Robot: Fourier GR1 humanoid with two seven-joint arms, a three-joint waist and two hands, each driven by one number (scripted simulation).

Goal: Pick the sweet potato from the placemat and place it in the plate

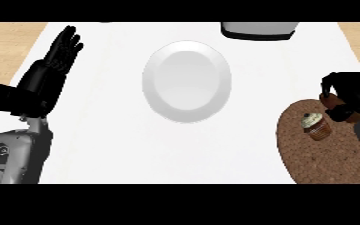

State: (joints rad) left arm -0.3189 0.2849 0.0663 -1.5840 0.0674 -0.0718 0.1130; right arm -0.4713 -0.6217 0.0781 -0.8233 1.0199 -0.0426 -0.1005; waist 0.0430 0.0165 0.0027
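A white plate [187, 81] lies in the middle of the white counter. At the lower right lies a round brown placemat [316, 159]. My right hand [343, 88] hovers over the mat's far edge at the right border, its fingers curled round a brown-orange sweet potato [339, 111], which is mostly hidden by the hand. The hand sits well to the right of the plate. My left hand [51, 66] rests open at the far left with its fingers pointing up.
A small cupcake with a brown wrapper and pale frosting [315, 126] stands on the placemat just below my right hand. A grey-white container [258, 30] sits at the counter's far edge, right of centre. Wooden surface shows at both top corners.
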